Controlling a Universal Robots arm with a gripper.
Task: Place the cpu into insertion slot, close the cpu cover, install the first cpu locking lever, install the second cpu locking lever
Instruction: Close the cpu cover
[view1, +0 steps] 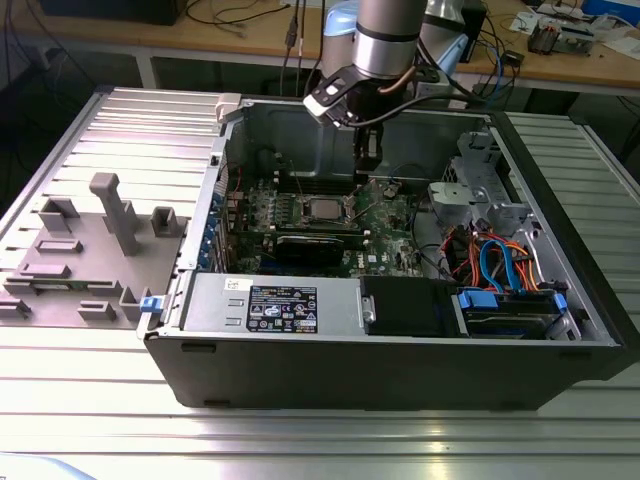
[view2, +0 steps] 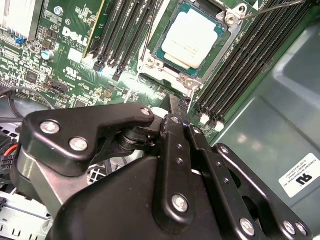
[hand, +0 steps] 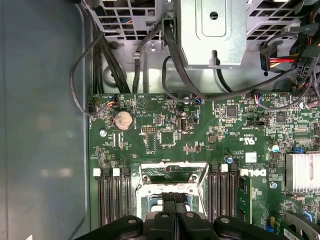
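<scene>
The cpu (view2: 192, 37), a dull silver square, lies in the insertion slot (view1: 322, 209) on the green board. The cpu cover (view2: 220, 45), a thin silver frame, stands open on the exterior view's right of the chip. A thin metal lever (view2: 272, 7) sticks out past one corner of the socket. My gripper (view1: 368, 165) hangs just above the board on the exterior view's right of the socket, a little behind it. Its black fingers (view2: 175, 115) are pressed together with nothing between them. In the first wrist view the fingers (hand: 175, 202) cover part of the socket frame (hand: 172, 167).
Black memory slots (view2: 240, 65) flank the socket on both sides. A long black card (view1: 318, 243) lies in front of it. The drive cage (view1: 480, 190) and coloured cables (view1: 500, 265) fill the case's right side. The case's back wall (view1: 300, 135) stands close behind the gripper.
</scene>
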